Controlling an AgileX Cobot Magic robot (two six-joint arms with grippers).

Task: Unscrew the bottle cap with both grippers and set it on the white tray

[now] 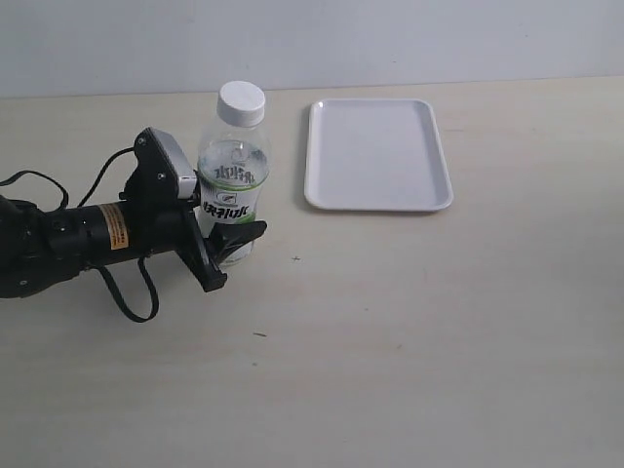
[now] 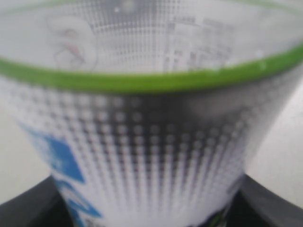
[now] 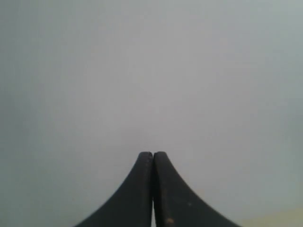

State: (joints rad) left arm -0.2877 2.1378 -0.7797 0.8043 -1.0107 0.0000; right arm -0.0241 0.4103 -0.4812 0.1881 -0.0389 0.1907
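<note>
Black left claw (image 1: 232, 249) hugs the low part of the bottle (image 1: 234, 171); we should squeeze firmly so it cannot spin. Our right claw (image 3: 152, 157) is pinched shut (nothing in it) and must open for the bottle cap (image 1: 242, 101). That bottle stands tall, cap up, beside the white tray (image 1: 378, 156).

I seem to be in a robotics lab or test room. A bare, pale tabletop (image 1: 419, 331) runs up to a plain grey-white wall (image 1: 409, 39). On it are one bottle (image 1: 234, 180), a white tray (image 1: 375, 156) and my own black arm (image 1: 88, 234) with its trailing cables.
</note>
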